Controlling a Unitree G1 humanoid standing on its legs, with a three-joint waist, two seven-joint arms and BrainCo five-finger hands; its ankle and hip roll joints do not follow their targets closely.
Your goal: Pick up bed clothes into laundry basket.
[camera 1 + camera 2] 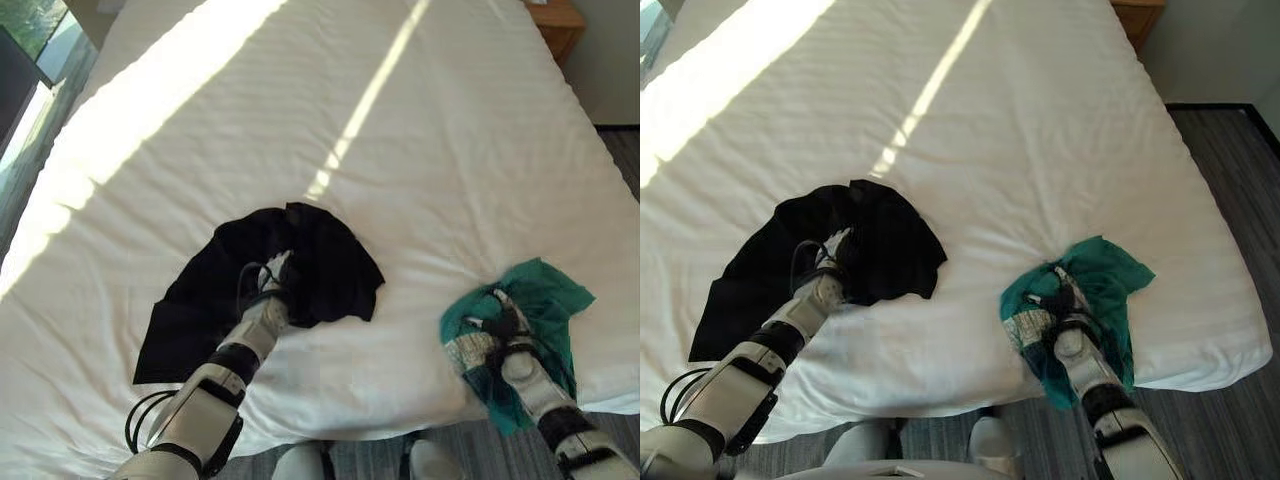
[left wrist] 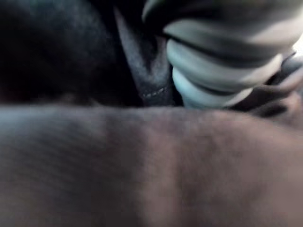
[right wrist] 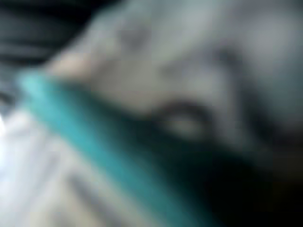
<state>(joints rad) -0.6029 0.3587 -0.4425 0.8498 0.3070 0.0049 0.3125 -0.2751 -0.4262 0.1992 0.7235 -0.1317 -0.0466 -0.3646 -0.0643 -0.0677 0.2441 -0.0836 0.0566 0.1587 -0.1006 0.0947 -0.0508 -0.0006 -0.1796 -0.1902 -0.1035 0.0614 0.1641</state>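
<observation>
A black garment (image 1: pixel 330 260) lies crumpled on the white bed (image 1: pixel 420 130), near its front edge. My left hand (image 1: pixel 274 288) rests in the middle of it, and the left wrist view shows its fingers (image 2: pixel 213 71) curled into the dark cloth (image 2: pixel 71 47). Further right, a teal garment (image 1: pixel 1110 270) with a pale patterned part lies bunched at the bed's front edge and hangs a little over it. My right hand (image 1: pixel 1060 305) is sunk in this cloth, which is gathered round its fingers. The right wrist view has teal fabric (image 3: pixel 94 142) pressed close.
A wooden nightstand (image 1: pixel 1135 12) stands at the bed's far right corner. Grey floor (image 1: pixel 1230 180) runs along the bed's right side and front. A window (image 1: pixel 30 60) lies to the far left, throwing sun bands across the sheet.
</observation>
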